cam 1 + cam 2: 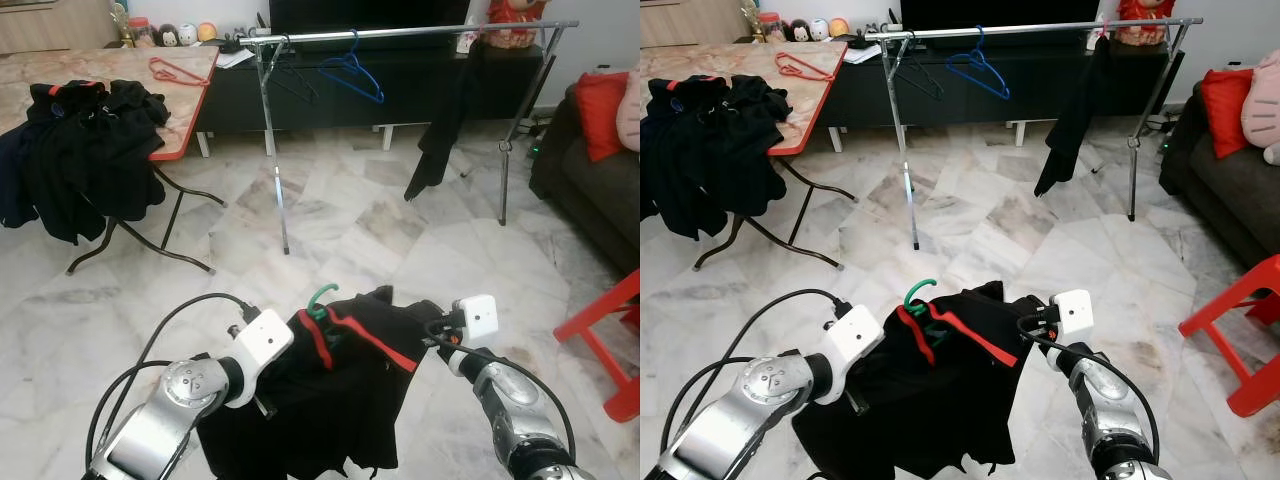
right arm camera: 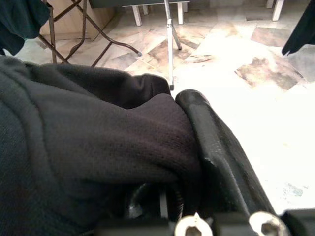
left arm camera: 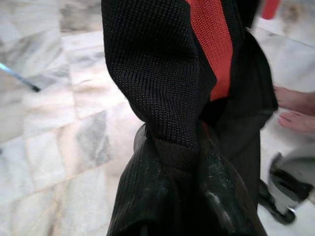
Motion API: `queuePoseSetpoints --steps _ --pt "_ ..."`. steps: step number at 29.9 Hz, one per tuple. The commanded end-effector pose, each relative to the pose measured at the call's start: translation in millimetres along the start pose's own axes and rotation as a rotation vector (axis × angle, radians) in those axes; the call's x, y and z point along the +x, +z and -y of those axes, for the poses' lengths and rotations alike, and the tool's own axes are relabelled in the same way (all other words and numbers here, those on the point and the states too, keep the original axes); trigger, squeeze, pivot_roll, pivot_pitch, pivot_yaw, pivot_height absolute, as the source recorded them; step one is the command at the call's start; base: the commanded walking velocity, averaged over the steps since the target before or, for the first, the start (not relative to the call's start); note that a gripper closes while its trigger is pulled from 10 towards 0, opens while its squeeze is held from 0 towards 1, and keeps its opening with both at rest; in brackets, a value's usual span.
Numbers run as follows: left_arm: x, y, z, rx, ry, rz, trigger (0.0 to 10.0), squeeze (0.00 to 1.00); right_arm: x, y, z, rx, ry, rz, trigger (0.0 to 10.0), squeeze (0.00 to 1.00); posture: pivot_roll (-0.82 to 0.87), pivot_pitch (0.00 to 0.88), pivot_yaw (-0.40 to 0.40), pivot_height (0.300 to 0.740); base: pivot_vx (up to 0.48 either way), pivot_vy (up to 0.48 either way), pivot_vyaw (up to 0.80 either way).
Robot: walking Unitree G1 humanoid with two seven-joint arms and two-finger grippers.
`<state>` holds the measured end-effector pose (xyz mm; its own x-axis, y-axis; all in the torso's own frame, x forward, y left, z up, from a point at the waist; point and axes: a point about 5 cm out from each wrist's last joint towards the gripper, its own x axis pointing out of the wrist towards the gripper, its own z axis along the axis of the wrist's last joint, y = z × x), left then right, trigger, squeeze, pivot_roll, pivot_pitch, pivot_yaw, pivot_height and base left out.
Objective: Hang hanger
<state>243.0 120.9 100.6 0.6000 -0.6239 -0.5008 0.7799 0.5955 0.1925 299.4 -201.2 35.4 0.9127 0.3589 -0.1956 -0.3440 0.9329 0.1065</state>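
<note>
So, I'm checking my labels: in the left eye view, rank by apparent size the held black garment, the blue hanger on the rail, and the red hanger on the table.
1. Black garment, largest, though nearest the camera.
2. Blue hanger.
3. Red hanger, close to the blue one; that order is unsure.

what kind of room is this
Most likely a home living room: a dark sofa with a red cushion, a low black TV cabinet, and a metal clothes rail on marble floor.

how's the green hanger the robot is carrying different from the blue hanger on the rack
The green hanger sits low between the left gripper and right gripper, wrapped in a black garment with red trim; just its hook pokes out. The blue hanger is bare and hangs tilted from the metal rail across the room. Both have curved hooks.
</note>
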Motion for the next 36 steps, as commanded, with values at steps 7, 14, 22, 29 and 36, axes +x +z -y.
queuePoseSetpoints --steps 7,14,22,29,36 --pt "-28.1 -10 4.9 0.168 -0.202 0.003 10.0 0.00 3.5 9 4.1 -0.029 0.007 0.011 0.0 0.00 0.01 0.000 -0.044 0.716 0.000 0.000 0.00" --pt "-43.4 -25 14.5 0.195 -0.381 -0.108 10.0 0.00 4.8 8 2.2 -0.030 0.024 -0.003 0.0 0.00 0.01 0.000 -0.045 0.716 0.000 0.000 0.00" --pt "-57.9 -22 12.1 0.201 -0.446 -0.057 10.0 0.00 1.6 3 4.9 -0.056 0.024 -0.054 0.0 0.00 0.01 0.000 -0.051 0.716 0.000 0.000 0.00" --pt "-63.1 -13 -1.7 0.232 -0.384 -0.005 10.0 0.00 -3.0 -11 11.3 -0.131 -0.034 -0.196 0.0 0.00 0.01 0.000 -0.054 0.716 0.000 0.000 0.00" --pt "-58.9 -3 -14.4 0.214 -0.283 0.052 10.0 0.00 -5.9 -19 14.4 -0.140 -0.085 -0.253 0.0 0.00 0.01 0.000 -0.052 0.716 0.000 0.000 0.00"
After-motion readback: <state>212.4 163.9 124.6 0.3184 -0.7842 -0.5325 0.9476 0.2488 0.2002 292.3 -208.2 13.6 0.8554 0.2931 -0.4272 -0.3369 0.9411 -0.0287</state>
